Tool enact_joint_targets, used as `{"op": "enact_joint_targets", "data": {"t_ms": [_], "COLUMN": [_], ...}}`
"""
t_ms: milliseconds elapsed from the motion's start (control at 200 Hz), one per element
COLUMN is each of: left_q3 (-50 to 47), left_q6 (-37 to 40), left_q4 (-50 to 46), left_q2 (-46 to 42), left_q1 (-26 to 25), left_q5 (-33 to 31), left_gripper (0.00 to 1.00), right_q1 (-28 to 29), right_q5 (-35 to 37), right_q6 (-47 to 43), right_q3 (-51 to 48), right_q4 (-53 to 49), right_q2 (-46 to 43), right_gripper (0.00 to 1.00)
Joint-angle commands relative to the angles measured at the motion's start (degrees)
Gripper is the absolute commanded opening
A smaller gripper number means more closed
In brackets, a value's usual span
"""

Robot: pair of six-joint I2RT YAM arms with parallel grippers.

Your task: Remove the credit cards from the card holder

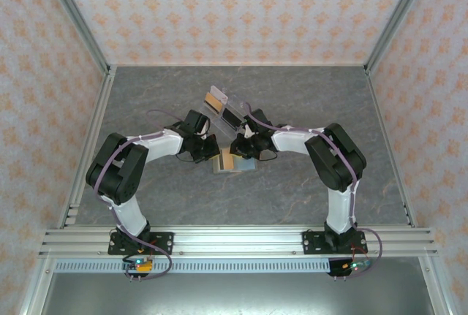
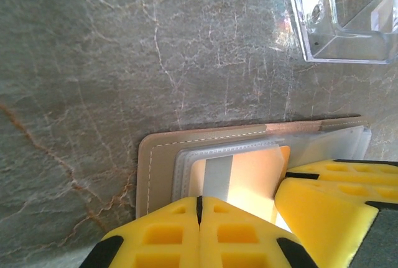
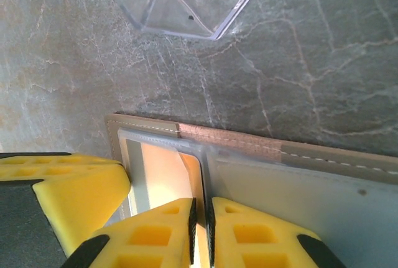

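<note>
The card holder (image 1: 231, 163), a tan stitched folder with clear sleeves, lies open on the table between both arms. In the left wrist view the card holder (image 2: 155, 159) has a pale orange credit card (image 2: 252, 171) with a grey stripe in its top sleeve. My left gripper (image 2: 199, 201) is shut, its tips at that card's near edge with nothing seen between them. My right gripper (image 3: 200, 203) is part open around a thin clear sleeve page standing edge-on beside the orange card (image 3: 165, 168). From above, the left gripper (image 1: 208, 150) and right gripper (image 1: 246, 147) meet over the holder.
A clear plastic slotted stand (image 1: 225, 109) showing a tan and a black rectangle sits just behind the grippers; the stand's corner (image 2: 348, 25) is close ahead. The other arm's yellow fingers (image 2: 336, 209) crowd the holder. Patterned walls and metal rails enclose the grey marbled table (image 1: 146, 110).
</note>
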Motion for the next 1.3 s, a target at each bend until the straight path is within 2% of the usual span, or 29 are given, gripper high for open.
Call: {"op": "enact_joint_targets", "data": {"t_ms": [0, 205, 335, 460, 806, 946, 1106, 1296], "left_q3": [-0.1, 2.5, 3.3, 2.6, 2.1, 2.3, 2.2, 2.4], "left_q6": [2.1, 5.4, 6.4, 6.4, 4.0, 3.9, 3.5, 3.5], "left_q4": [1.1, -3.4, -7.5, -9.8, -4.0, -4.2, -3.8, -3.5], "left_q2": [1.3, -2.5, -5.6, -6.4, -2.0, -0.4, 1.3, 2.0], "left_q1": [-0.4, -0.4, -0.4, -0.4, -0.7, -0.8, -0.8, -0.8], "left_q5": [2.3, 0.7, -3.9, -7.0, -0.6, -0.8, -0.6, 0.3], "left_gripper": [0.00, 0.07, 0.15, 0.16, 0.10, 0.09, 0.09, 0.07], "right_q1": [0.4, 0.4, 0.3, 0.3, 0.3, 0.2, 0.3, 0.3], "right_q5": [-1.8, 0.0, 2.7, 3.8, 4.6, 2.7, 0.6, 0.2], "right_q6": [-0.2, -0.5, -1.3, -1.6, -1.7, -1.7, -1.8, -2.0], "right_q3": [-0.9, -1.3, -1.8, -2.3, -2.6, -2.8, -2.3, -1.4], "right_q4": [2.2, 1.3, 0.0, -0.1, -0.1, 0.6, 0.3, -0.5], "right_q2": [-0.3, -1.5, -2.9, -4.0, -4.3, -4.3, -3.5, -2.3], "right_gripper": [0.15, 0.06, 0.03, 0.02, 0.00, 0.04, 0.14, 0.17]}}
